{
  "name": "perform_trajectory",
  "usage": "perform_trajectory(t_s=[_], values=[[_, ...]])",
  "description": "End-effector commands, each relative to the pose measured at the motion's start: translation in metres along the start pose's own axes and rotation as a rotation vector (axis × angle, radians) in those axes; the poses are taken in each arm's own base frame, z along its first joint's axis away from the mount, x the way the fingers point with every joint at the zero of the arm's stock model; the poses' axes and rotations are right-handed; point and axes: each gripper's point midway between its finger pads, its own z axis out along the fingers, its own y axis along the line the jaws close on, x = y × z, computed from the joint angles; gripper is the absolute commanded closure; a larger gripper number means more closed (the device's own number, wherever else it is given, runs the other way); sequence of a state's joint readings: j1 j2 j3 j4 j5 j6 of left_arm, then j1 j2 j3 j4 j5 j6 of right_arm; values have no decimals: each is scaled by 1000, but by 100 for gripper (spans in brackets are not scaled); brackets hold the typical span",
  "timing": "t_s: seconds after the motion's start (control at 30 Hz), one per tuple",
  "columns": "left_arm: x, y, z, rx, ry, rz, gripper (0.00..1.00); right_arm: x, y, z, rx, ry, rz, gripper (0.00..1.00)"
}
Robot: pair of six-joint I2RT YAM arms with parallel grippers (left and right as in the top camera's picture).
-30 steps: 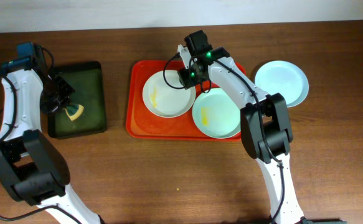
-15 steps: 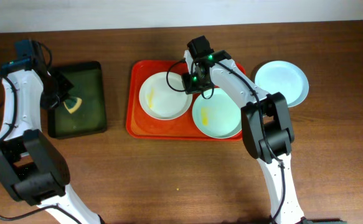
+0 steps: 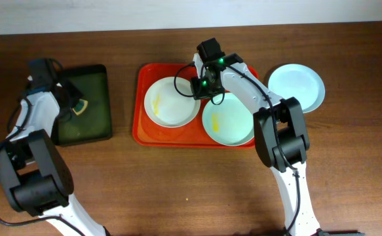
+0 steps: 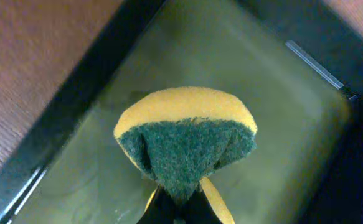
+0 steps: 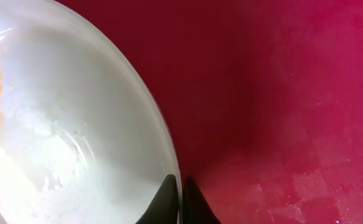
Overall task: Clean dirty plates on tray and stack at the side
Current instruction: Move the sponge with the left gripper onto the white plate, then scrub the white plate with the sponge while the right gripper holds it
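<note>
The red tray point(image 3: 145, 131) holds a white plate point(image 3: 171, 100) with a yellow smear on its left and a pale blue-green plate point(image 3: 228, 120) with a yellow smear. A clean pale blue-green plate point(image 3: 296, 87) lies on the table to the right of the tray. My right gripper point(image 3: 199, 88) is shut on the white plate's right rim point(image 5: 162, 130). My left gripper point(image 3: 69, 107) is shut on a yellow and green sponge point(image 4: 187, 140) and holds it over the dark tray point(image 3: 92, 128).
The dark green-black tray's rim point(image 4: 56, 134) shows in the left wrist view, with wet film inside. Bare wooden table point(image 3: 191, 190) lies in front of both trays.
My left arm has shifted down and forward with the sponge over the dark tray. My right gripper has pulled the white plate slightly left on the red tray.
</note>
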State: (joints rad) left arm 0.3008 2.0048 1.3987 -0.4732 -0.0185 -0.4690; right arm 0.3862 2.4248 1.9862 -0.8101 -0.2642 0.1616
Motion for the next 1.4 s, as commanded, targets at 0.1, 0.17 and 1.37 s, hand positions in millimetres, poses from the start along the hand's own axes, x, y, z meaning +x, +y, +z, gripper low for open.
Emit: perform_trajectory(t_s=[0.1,0.17,1.37], values=[[36,19,36,-45,79,-1,100,17,0,17,11,51,4,96],[35,19,35,-46,78,0,100,16,0,17,9,50,4,96],[175,-193,-64,359,175,451,100,29,-5,-3,1,139,-41,95]])
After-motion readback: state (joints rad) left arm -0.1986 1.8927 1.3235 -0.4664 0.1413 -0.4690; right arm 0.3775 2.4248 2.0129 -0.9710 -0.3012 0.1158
